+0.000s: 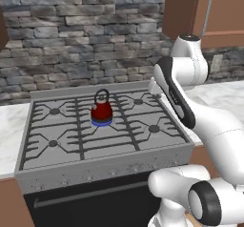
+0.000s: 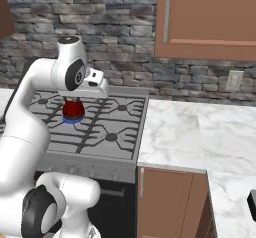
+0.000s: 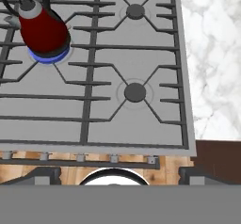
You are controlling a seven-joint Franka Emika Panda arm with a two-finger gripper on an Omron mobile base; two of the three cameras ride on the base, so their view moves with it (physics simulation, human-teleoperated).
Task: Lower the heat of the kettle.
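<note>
1. Fingers [image 3: 44, 176] show in the hand view as two dark tips spread far apart at the bottom edge, with nothing held between them.
2. Gripper [image 3: 113, 177] hangs high over the front edge of the stove [image 1: 28, 171], well apart from the kettle [image 1: 102, 109].
3. Upright and dark red, the kettle stands over a blue flame ring at the middle of the cooktop, on the grates [image 1: 76, 126] between the left and right burners.
4. Its thin dark loop handle rises above the silver top; the spout is on the left side.
5. Around the kettle the grates lie bare, so there is open room on every side of it.
6. Front right burner [image 3: 135, 92] and rear right burner [image 3: 135, 11] both carry nothing.
7. Small knobs [image 3: 114, 158] line the stove's front panel, just below the cooktop's front edge.
8. Marble counter [image 2: 190, 132] meets the stove's right edge, and a stone wall [image 1: 71, 35] stands behind it.
</note>
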